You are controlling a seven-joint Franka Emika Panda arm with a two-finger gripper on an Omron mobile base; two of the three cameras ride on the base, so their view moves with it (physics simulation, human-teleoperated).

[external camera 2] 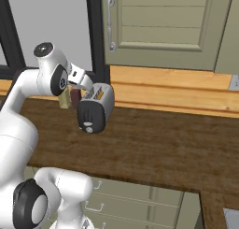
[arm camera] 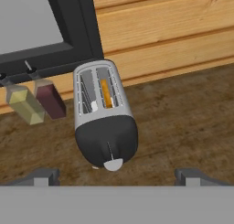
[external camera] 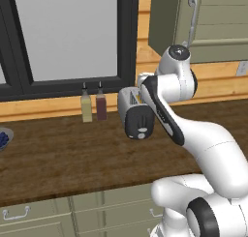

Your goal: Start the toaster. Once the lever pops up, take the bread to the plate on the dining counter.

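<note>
The toaster (arm camera: 105, 122), silver with a rounded black end face, stands on the wooden wall counter (external camera: 72, 154) near the back wall; it also shows in the base views (external camera: 135, 114) (external camera 2: 95, 109). A thin orange-tan edge of the bread (arm camera: 106, 93) sits down in one of its top slots. A small pale tab (arm camera: 113, 164) sticks out low on the black face. My gripper (arm camera: 118, 176) hovers above and in front of the toaster, open wide, with nothing between its fingertips (arm camera: 45, 175). The plate and the dining counter are out of view.
Two slim bottles, one yellowish (external camera: 86, 108) and one dark red (external camera: 101, 105), stand just left of the toaster under the dark window frame (external camera: 127, 37). A grey bowl (external camera: 4, 138) with something dark blue in it sits at the counter's far left. A wall cabinet (external camera: 203, 18) hangs above right.
</note>
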